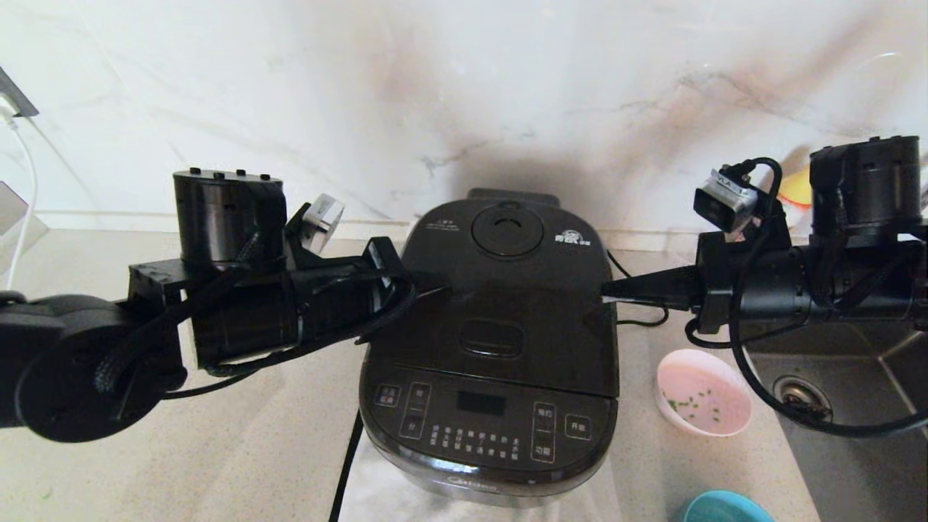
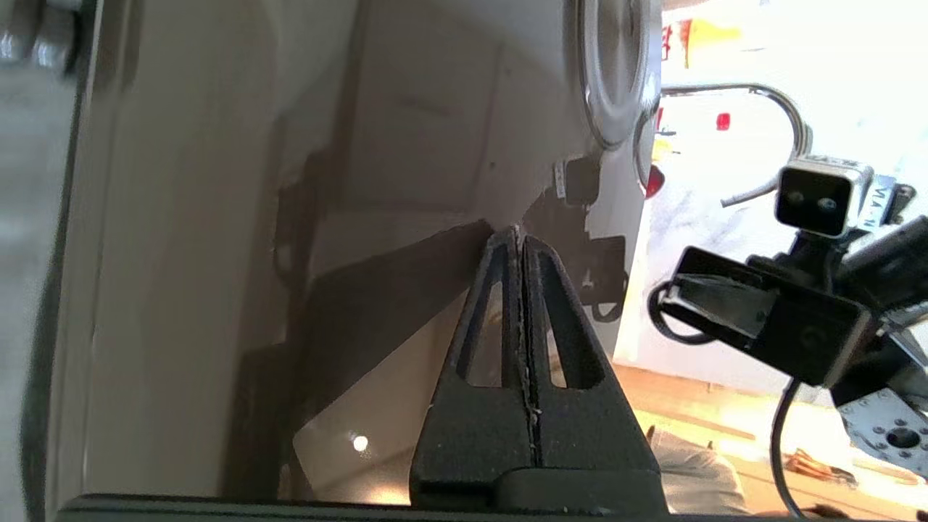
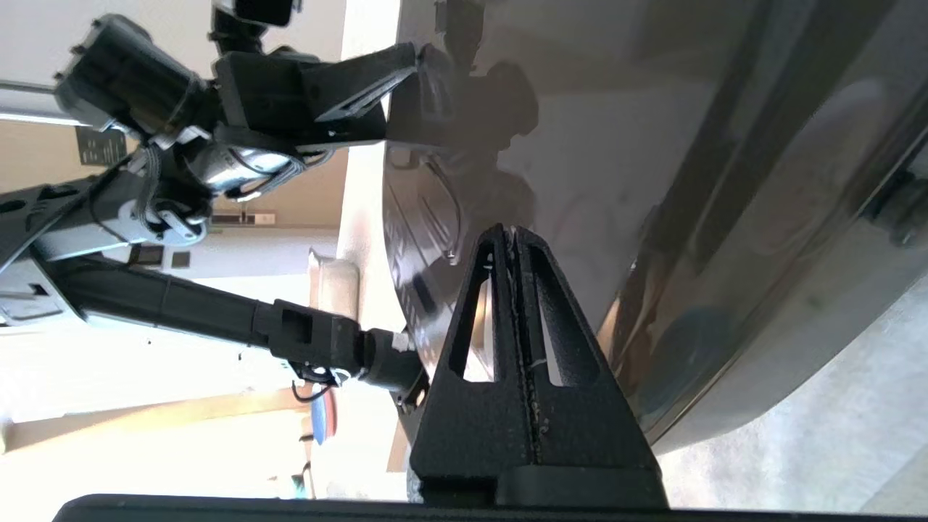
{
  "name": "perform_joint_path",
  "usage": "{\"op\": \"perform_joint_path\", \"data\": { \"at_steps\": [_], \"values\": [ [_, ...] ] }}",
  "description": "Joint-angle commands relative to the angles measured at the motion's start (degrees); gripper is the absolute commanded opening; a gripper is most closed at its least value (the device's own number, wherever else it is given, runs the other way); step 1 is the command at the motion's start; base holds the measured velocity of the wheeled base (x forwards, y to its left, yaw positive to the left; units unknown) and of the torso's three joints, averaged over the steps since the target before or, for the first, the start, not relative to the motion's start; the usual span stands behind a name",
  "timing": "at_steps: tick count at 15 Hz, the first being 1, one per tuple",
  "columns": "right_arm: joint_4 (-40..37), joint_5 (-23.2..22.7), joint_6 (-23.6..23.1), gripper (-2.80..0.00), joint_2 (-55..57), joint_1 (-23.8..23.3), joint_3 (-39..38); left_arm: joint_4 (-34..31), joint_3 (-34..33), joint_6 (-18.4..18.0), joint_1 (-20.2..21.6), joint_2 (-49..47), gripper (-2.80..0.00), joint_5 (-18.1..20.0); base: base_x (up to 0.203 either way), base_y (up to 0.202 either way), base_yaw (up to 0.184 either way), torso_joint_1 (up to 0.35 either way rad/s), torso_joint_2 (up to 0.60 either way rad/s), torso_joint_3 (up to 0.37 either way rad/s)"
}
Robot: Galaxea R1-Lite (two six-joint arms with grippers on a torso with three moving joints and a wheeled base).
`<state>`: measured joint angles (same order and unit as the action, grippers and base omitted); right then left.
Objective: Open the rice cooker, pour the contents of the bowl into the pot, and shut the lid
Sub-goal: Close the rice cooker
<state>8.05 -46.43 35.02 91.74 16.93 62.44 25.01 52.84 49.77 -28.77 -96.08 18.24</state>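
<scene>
Both pincers—left point(image 1: 442, 284), right point(image 1: 605, 290)—closed beside Midea-branded rice cooker point(image 1: 493, 435)

rice cooker point(image 1: 489, 348): set on the counter point(image 1: 217, 449), in front of the wall point(image 1: 464, 87)
lid point(image 1: 500, 290): lying shut on top of the rice cooker
left gripper point(image 1: 435, 284): placed at the left edge of the rice cooker's lid, fingers pressed together, tip at the lid
right gripper point(image 1: 609, 290): placed at the right edge of the rice cooker's lid, fingers pressed together, tip at the lid
bowl point(image 1: 702, 401): set on the counter just right of the rice cooker
second bowl point(image 1: 725, 507): found right of the rice cooker, nearer the front
sink point(image 1: 855, 406): sunk into the counter right of the rice cooker, beyond the bowl
power cord point(image 1: 348, 464): lying on the counter at the rice cooker's right rear
</scene>
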Motion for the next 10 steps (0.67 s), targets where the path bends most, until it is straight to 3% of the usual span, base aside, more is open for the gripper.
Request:
{"op": "perform_joint_path", "data": {
  "at_steps": [1, 7, 10],
  "values": [
    [0.1, -0.2, 0.2, -2.80, 0.9, 1.3, -0.3, -0.8, -1.9, 0.7, 1.4, -0.9, -2.80, -0.1, 0.000, 0.000, 0.000, 0.000, 0.00, 0.000],
    [0.0, -0.1, 0.5, -2.80, 0.8, 2.6, 0.4, -0.7, -2.5, 0.5, 3.6, 0.2, -2.80, -0.3, 0.000, 0.000, 0.000, 0.000, 0.00, 0.000],
    [-0.7, 0.3, 0.8, -2.80, -1.7, 1.7, 2.7, -1.2, 2.0, 0.5, 5.0, 6.0, -2.80, -1.5, 0.000, 0.000, 0.000, 0.000, 0.00, 0.000]
  ]
}}
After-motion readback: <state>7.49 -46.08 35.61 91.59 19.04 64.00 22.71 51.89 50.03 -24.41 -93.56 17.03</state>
